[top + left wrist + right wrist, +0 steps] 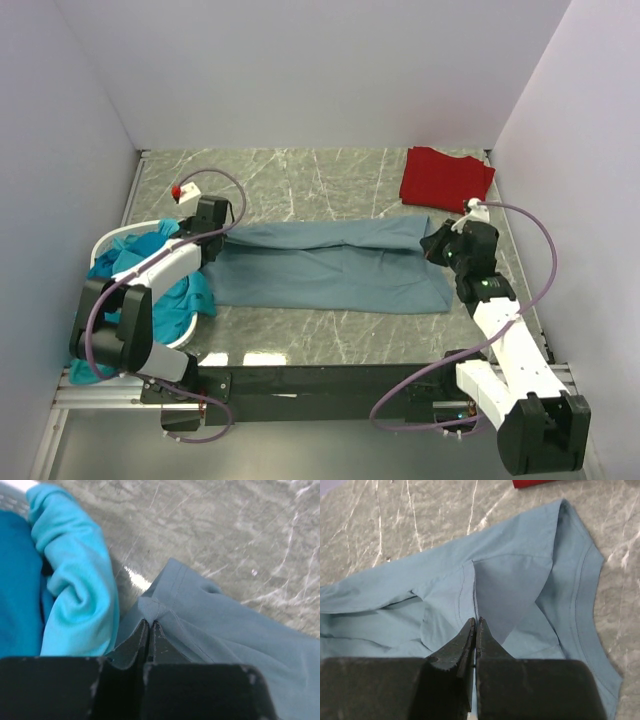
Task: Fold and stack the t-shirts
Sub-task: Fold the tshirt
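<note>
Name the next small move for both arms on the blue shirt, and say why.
Probably open both grippers and let go of the slate-blue shirt. The left gripper is shut on one corner, the right gripper on a fold by the collar, and the cloth lies stretched and rumpled between them.

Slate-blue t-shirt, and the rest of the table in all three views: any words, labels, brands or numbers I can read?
None can be read.
The dusty slate-blue cloth t-shirt is plain, with no tag showing at its neckband.
The folded bright red t-shirt and the crumpled teal t-shirts show no print.
The small red-and-white object at the far left is too small to tell.
</note>
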Robot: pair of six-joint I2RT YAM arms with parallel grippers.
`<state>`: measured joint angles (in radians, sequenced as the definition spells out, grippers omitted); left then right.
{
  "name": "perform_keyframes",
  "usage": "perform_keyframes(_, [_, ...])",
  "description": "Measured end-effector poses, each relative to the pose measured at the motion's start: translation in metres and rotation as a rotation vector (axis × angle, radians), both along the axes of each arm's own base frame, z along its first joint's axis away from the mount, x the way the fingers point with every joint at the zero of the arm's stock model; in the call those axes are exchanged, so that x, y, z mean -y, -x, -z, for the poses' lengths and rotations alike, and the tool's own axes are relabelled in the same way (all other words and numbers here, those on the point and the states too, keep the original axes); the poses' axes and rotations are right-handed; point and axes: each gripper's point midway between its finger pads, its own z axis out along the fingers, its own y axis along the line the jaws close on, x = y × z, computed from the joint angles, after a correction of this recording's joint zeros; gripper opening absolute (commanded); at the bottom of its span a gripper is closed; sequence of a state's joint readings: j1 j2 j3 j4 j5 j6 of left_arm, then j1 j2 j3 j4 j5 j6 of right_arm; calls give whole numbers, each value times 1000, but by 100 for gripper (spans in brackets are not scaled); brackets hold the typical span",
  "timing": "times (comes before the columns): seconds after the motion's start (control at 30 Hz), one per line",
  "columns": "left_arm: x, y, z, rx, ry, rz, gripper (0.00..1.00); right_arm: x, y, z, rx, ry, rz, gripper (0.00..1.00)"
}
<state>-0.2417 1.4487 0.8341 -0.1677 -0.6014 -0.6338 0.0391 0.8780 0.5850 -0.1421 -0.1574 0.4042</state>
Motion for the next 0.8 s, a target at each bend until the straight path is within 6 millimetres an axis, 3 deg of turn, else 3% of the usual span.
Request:
perform_keyframes(0.03, [0, 3, 1, -3, 1, -2, 12, 0, 2, 3, -5, 0, 0, 0])
perform_keyframes(0.07, [0, 8, 1, -4, 4, -4, 21, -1, 4, 7, -13, -3, -3, 8])
perform_keyframes(0.1, [0, 11, 2, -6, 4, -4, 46, -2, 8, 14, -30, -3, -2, 16])
perform_keyframes(0.13, [0, 16, 2, -4, 8, -8, 59, -2, 9, 17, -40, -5, -1, 24])
perform_keyframes(0.17, [0, 23, 0, 1, 13, -9, 70, -3, 12, 20, -48, -4, 0, 37])
perform_keyframes(0.2, [-1, 29, -4, 11, 14, -10, 83, -5, 16, 24, -62, -5, 2, 41])
perform_keyframes(0.23, [1, 32, -11, 31, 23, -4, 87, -8, 21, 26, -69, 3, 1, 45])
perform_keyframes(0.4, [22, 35, -59, 178, 67, 52, 92, -28, 36, 8, -17, 24, -41, 49])
perform_keyframes(0.5, [33, 30, -71, 216, 83, 99, 91, -39, 33, -3, 1, 29, -65, 49])
perform_keyframes(0.63, [47, 18, -59, 186, 89, 168, 91, -47, 10, -3, -25, 42, -66, 49])
perform_keyframes(0.8, [66, -3, -25, 86, 87, 242, 92, -54, -22, 33, -155, 81, -62, 50])
